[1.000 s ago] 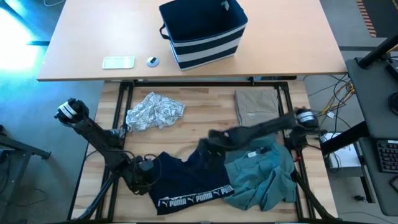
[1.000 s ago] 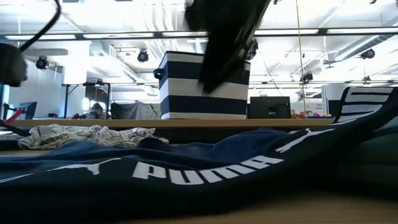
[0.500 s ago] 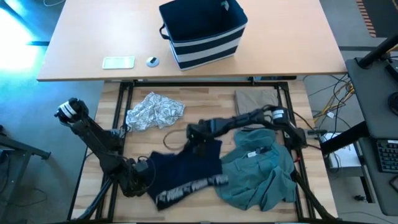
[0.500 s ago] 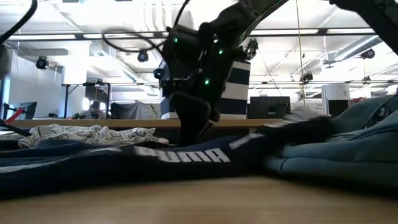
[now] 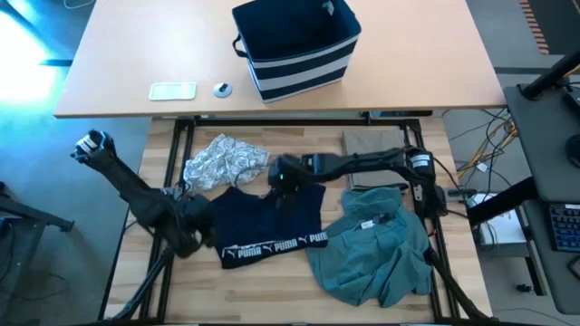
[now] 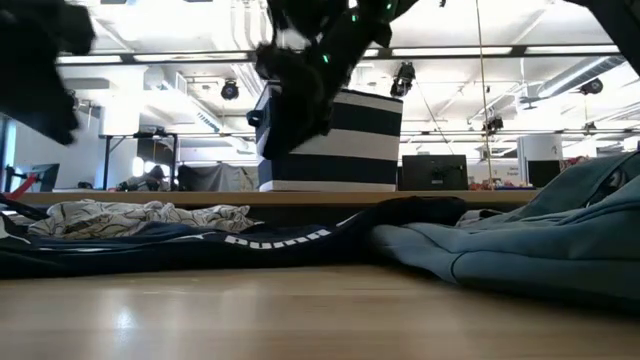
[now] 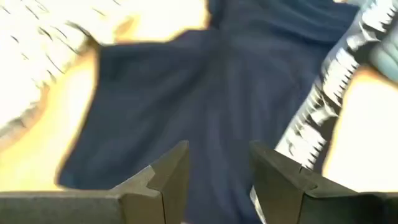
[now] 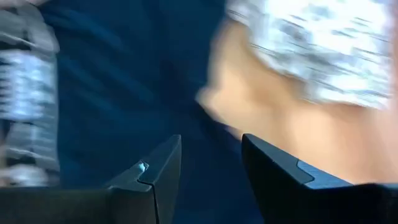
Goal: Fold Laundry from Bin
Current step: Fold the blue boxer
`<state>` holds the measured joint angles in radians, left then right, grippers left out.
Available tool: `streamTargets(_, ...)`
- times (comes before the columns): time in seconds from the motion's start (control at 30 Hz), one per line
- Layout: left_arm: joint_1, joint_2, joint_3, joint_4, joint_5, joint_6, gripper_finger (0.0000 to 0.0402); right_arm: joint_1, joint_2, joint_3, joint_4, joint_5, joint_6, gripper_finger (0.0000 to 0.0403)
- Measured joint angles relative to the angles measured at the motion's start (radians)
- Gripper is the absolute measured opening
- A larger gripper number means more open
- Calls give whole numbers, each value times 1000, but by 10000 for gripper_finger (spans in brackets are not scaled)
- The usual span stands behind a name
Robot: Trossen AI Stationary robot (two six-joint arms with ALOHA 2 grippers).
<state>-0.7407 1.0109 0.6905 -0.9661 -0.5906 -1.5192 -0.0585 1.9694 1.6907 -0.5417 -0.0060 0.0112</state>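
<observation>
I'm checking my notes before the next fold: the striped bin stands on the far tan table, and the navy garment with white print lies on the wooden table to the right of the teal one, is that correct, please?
Not quite. In the high view the navy garment lies to the left of the teal one, not to its right. The rest holds: the striped bin stands on the far tan table, and both garments lie on the wooden table.

Both wrist views blurred; navy garment [image 7: 211, 106] indistinct. Teal garment [image 6: 520, 240] cut off at low view's edge.
</observation>
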Motion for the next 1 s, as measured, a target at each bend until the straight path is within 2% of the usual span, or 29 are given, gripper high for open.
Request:
streamTargets(0.1, 125, -78, -92, 62, -4, 124, 148, 65, 19, -31, 149, -6, 60, 167)
streamTargets(0.2, 263, -111, -205, 247, 17, 302, 145, 127, 86, -61, 268, 6, 111, 167)
streamTargets(0.33, 401, -72, -350, 616, 182, 480, 137, 190, 186, -62, 310, 15, 192, 167)
streamTargets(0.4, 429, -28, -397, 690, 269, 482, 131, 214, 213, -49, 301, -12, 233, 167)
streamTargets(0.6, 385, 62, -400, 712, 471, 421, 118, 235, 221, -48, 238, -182, 274, 167)
streamTargets(0.7, 323, 81, -368, 693, 511, 422, 116, 225, 197, -28, 243, -177, 234, 167)
streamTargets(0.83, 263, 105, -315, 645, 502, 414, 116, 170, 181, 21, 401, -110, 197, 167)
streamTargets(1.0, 234, 148, -268, 563, 492, 402, 116, 79, 285, 64, 607, -91, 181, 159)
